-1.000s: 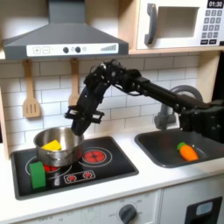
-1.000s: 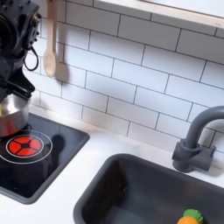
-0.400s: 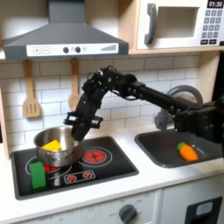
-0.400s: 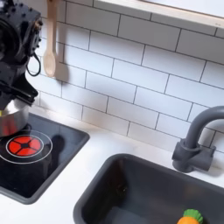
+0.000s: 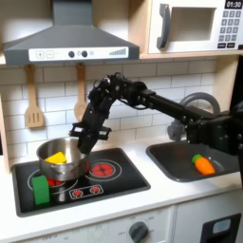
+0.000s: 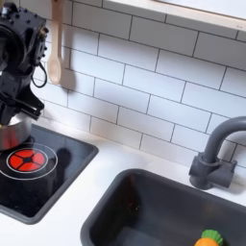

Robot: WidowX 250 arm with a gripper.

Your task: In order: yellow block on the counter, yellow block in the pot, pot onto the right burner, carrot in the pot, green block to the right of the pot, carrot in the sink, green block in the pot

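Since 1.0 s ago the black gripper (image 5: 86, 142) has moved down slightly toward the round shiny steel pot (image 5: 63, 159); pot unchanged. First exterior view: gripper hangs with fingertips just inside the pot's right rim, jaw state can't be told. Small yellow block (image 5: 57, 158) lies inside the pot; tall green block (image 5: 40, 189) stands just in front of it. Orange toy carrot (image 5: 203, 163) lies in the dark grey sink (image 5: 180, 163), right of the pot.

Second exterior view: gripper (image 6: 19, 98) reaches into the pot (image 6: 12, 129); carrot (image 6: 211, 237) in the sink (image 6: 144, 207).

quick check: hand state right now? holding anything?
Hand: fingertips just inside the pot's rim, fingers too dark and blurred to tell open or closed; nothing visibly held.
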